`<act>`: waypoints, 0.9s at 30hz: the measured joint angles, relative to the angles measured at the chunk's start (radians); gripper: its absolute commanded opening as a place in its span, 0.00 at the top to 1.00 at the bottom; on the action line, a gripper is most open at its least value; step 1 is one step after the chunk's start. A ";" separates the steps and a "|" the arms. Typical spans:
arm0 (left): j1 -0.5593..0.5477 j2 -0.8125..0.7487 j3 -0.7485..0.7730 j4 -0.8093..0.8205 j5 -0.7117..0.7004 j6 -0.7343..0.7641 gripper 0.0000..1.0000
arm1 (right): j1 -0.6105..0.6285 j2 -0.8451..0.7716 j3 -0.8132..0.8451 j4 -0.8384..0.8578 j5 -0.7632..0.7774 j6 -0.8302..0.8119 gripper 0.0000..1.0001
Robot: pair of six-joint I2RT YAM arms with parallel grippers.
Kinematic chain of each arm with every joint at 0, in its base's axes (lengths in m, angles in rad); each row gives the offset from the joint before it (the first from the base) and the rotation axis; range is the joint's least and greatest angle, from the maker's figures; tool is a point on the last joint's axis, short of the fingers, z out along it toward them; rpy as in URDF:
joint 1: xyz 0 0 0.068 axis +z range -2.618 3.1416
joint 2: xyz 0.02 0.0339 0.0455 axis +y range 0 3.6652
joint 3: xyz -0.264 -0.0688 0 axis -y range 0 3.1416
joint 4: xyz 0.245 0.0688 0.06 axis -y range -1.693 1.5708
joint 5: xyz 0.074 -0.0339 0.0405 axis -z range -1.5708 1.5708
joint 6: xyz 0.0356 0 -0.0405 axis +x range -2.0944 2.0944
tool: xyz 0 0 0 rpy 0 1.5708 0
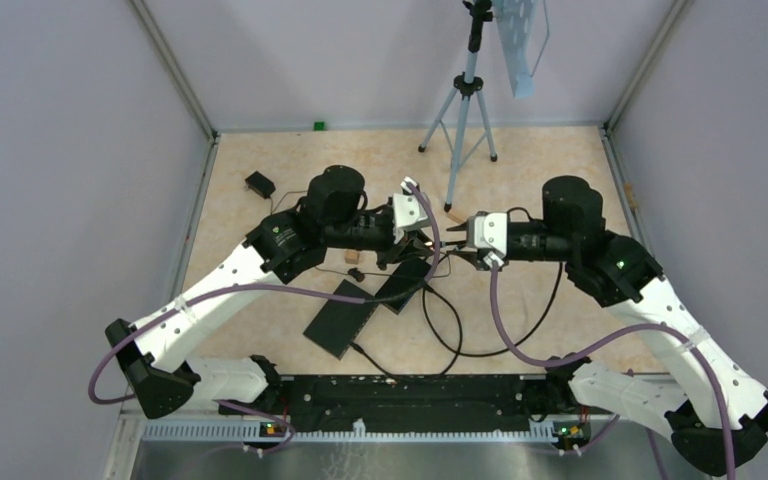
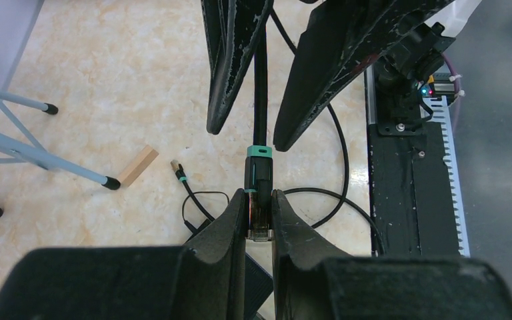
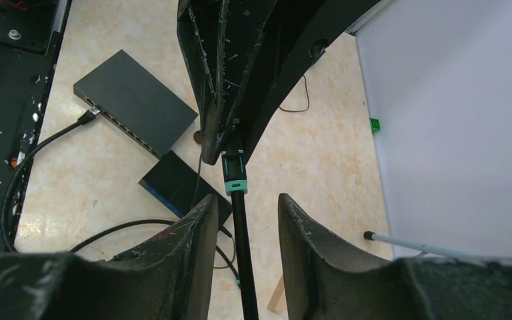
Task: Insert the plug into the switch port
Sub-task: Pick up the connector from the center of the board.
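Holds the plug (image 2: 257, 170) aloft over the desk (image 3: 87, 187), pinched by its clear end in the closed jaws of the left gripper (image 2: 259, 200), with the green collar just clear of the fingertips. Straddles the black cable (image 3: 245, 267) just behind that collar with the right gripper (image 3: 245, 203), jaws apart and off the cable on both sides. Shows the larger switch (image 3: 133, 100) and the smaller switch (image 3: 180, 183) lying flat on the desk below, close together, neither touching the plug.
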 measured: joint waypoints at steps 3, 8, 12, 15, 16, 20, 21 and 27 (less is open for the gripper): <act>0.000 0.000 0.000 -0.004 0.008 0.002 1.00 | 0.000 0.000 -0.015 0.009 -0.002 0.001 0.67; -0.001 0.000 0.000 -0.008 0.024 0.005 1.00 | 0.000 0.000 -0.035 0.016 -0.011 0.002 0.85; 0.000 0.000 0.000 -0.012 0.024 0.012 0.99 | 0.000 -0.002 -0.043 0.017 -0.029 0.013 1.00; -0.001 -0.002 0.000 -0.023 0.027 0.016 0.68 | 0.000 -0.005 -0.053 0.026 -0.042 0.028 1.00; -0.001 -0.004 0.000 -0.026 0.027 0.016 0.46 | 0.000 -0.008 -0.059 0.034 -0.045 0.033 1.00; -0.001 -0.016 -0.013 -0.014 0.005 0.015 0.02 | 0.000 -0.031 -0.103 0.087 -0.058 0.073 1.00; -0.001 -0.024 -0.025 -0.005 -0.009 0.011 0.01 | 0.000 -0.041 -0.124 0.114 -0.050 0.097 1.00; 0.031 -0.151 -0.234 0.142 -0.149 -0.125 0.01 | 0.000 -0.111 -0.288 0.251 0.070 0.268 1.00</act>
